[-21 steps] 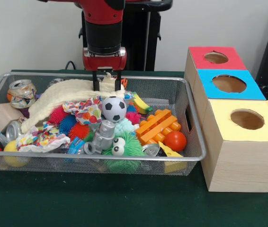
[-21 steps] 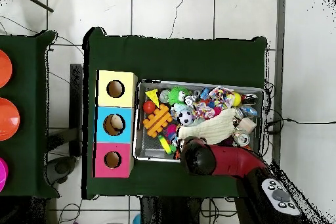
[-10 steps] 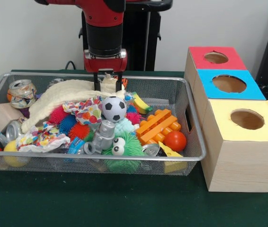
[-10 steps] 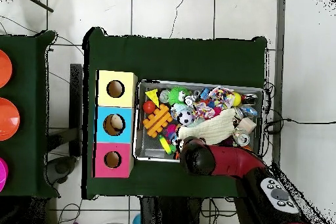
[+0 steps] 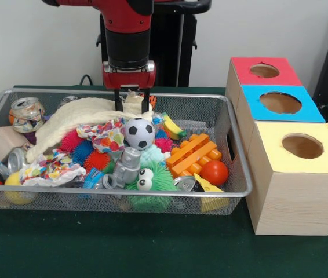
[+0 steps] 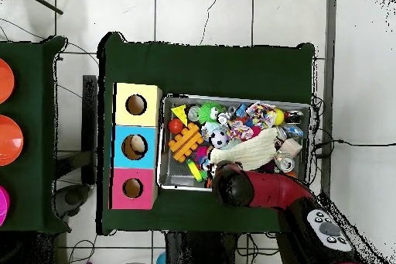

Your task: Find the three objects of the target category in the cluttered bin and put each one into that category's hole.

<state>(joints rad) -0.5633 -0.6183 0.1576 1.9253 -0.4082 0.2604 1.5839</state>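
Claw [image 5: 130, 105] grips a cream cloth [image 5: 77, 119] in the bin [image 5: 240, 168]; sorting looks barely begun.

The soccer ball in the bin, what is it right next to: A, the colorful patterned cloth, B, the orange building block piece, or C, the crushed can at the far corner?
A: the soccer ball sits against the colorful patterned cloth, apart from the orange block.

Bright, even light; soft shadows
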